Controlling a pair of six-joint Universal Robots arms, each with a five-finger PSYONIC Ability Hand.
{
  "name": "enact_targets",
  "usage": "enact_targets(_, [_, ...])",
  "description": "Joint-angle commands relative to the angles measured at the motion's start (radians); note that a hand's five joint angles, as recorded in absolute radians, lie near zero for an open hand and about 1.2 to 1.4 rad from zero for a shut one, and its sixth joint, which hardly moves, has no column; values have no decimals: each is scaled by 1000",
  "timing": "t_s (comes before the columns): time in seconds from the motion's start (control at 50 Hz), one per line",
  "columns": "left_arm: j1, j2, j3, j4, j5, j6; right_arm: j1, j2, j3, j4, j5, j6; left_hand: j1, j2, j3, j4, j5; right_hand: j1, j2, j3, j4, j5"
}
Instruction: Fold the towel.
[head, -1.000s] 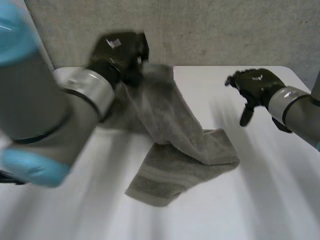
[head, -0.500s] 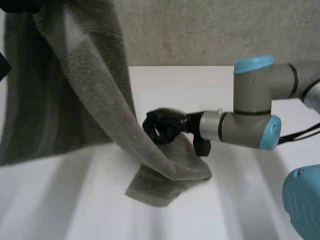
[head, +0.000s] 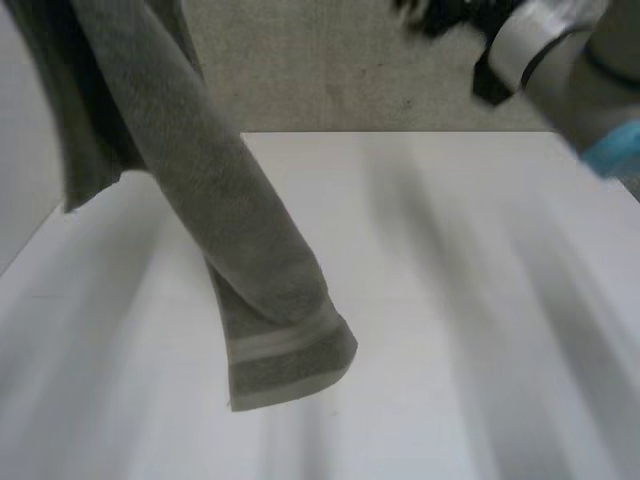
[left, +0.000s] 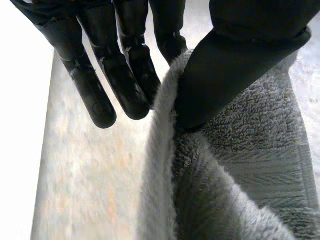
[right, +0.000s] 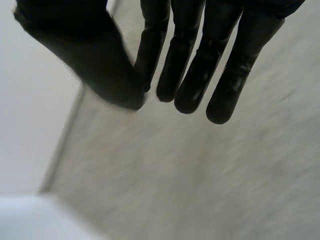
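Towel (head: 225, 210) raised by one edge. It hangs in a long drape from high at the left of the head view down toward the white table (head: 470, 300). Its lower end, marked by a pale stripe (head: 280, 342), curls under near the table's middle. I cannot tell whether that end rests on the surface or hangs just clear of it.

In the left wrist view, my left hand (left: 235, 70) pinches the towel's upper edge: the thumb presses the terry against the fingers (left: 125, 85), and the cloth falls away beneath the palm. My right hand (right: 195, 75) holds nothing. Its fingers are straight and relaxed with the thumb apart, and it is held up near the grey back wall (head: 400, 70), well apart from the towel.

I judge the step in hand to be opening the cloth out before any fold is made. To do it well, I would:

- bring the right hand to the same upper edge, beside the left, and pinch there;
- slide it outward along the hem to the free corner, so the towel hangs as one flat sheet;
- lower both hands together, letting the striped end land first and drawing the rest back over it smoothly.

The left pinch looks shallow on thick cloth, so slow, even motion should guard against a slip.
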Motion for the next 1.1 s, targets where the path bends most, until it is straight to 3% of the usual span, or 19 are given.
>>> enact_targets(0.02, [-21,50,-154,-41,35,-25,28,94,165,39,-211,-6,203,178,179,179,199,-689,-679,-689,-687,-673])
enact_targets(0.22, [-57,252,-253,-41,99,-27,152,375,60,122,-285,77,203,178,179,179,199,-689,-679,-689,-687,-673])
enact_targets(0.4, [-57,341,-237,-41,104,-27,265,484,61,147,-309,111,203,178,179,179,199,-634,-625,-634,-633,-619])
enact_targets(0.42, [-57,341,-234,-39,104,-27,270,486,53,151,-303,111,203,178,179,179,199,-233,-224,-233,-232,-218])
enact_targets(0.44, [-57,341,-234,-39,104,-27,270,486,53,151,-303,111,203,178,179,179,199,-229,-220,-229,-228,-214])
enact_targets(0.46, [-56,340,-234,-39,105,-27,270,480,40,150,-294,112,203,178,179,179,199,219,228,218,220,234])
enact_targets(0.48, [-56,340,-234,-39,105,-27,270,467,9,148,-264,112,203,178,179,179,199,530,540,530,532,546])
enact_targets(0.5, [-54,335,-234,-38,105,-25,270,467,9,148,-263,112,203,178,179,179,199,533,543,533,535,549])
enact_targets(0.54, [-50,328,-234,-33,105,-25,252,423,-96,148,-131,111,203,178,179,179,199,533,543,533,535,549])
enact_targets(0.56, [-42,324,-234,-28,105,-25,252,423,-97,148,-130,111,203,178,179,179,199,533,543,533,535,549])
enact_targets(0.6, [-36,321,-233,-25,105,-25,168,354,-190,142,14,86,203,178,179,179,199,533,543,533,535,549])
enact_targets(0.66, [-33,280,-228,-5,105,-27,133,311,-229,122,83,72,203,178,179,179,199,533,543,533,535,549])
enact_targets(0.7, [-33,246,-219,9,104,-27,72,213,-264,15,195,59,203,178,179,179,199,533,543,533,535,549])
enact_targets(0.74, [-31,193,-201,31,98,-28,46,162,-258,-43,233,51,203,178,179,179,199,533,543,533,535,549])
enact_targets(0.82, [-27,153,-199,47,92,-30,15,76,-201,-100,263,45,203,178,179,179,199,533,543,533,535,549])
enact_targets(0.88, [-28,111,-220,58,90,-31,15,21,-85,-68,217,-9,203,178,179,179,199,533,543,533,535,549])
enact_targets(0.92, [-28,88,-246,59,90,-34,28,-13,86,-8,131,-137,203,178,179,179,199,533,543,533,535,549])
enact_targets(0.96, [-30,50,-323,61,96,-34,41,-25,183,24,102,-218,203,178,179,179,199,533,543,533,535,549])
enact_targets(1.1, [-30,-13,-517,96,104,-33,81,-39,566,141,94,-537,203,178,179,179,199,533,543,533,535,549])
